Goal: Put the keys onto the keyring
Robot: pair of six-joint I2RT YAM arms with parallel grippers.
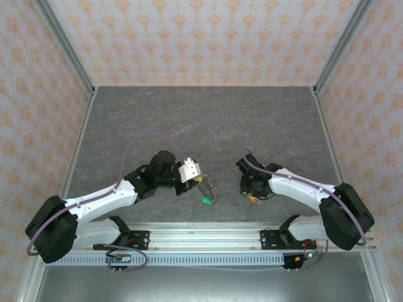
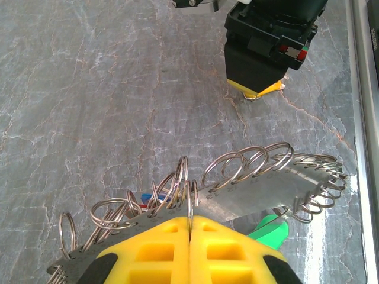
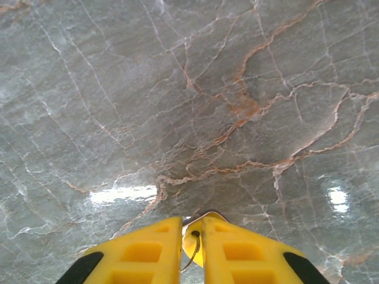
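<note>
Two grippers sit low over the table (image 1: 201, 119). Your left gripper (image 2: 190, 220) is clenched on the keyring (image 2: 254, 188), pinching its flat metal edge so the wire loops stand up toward the other arm. The green key (image 2: 269, 228) hangs under the keyring, looks threaded on. Blue and red bits (image 2: 148, 198) sit among the left loops. Your right gripper (image 3: 191, 223) is tip-down on the table, apart from the keyring, jaws nearly together around a thin metal piece, probably a small key (image 3: 194, 241). Bare table lies between them. The crowded loops are the likely snag.
</note>
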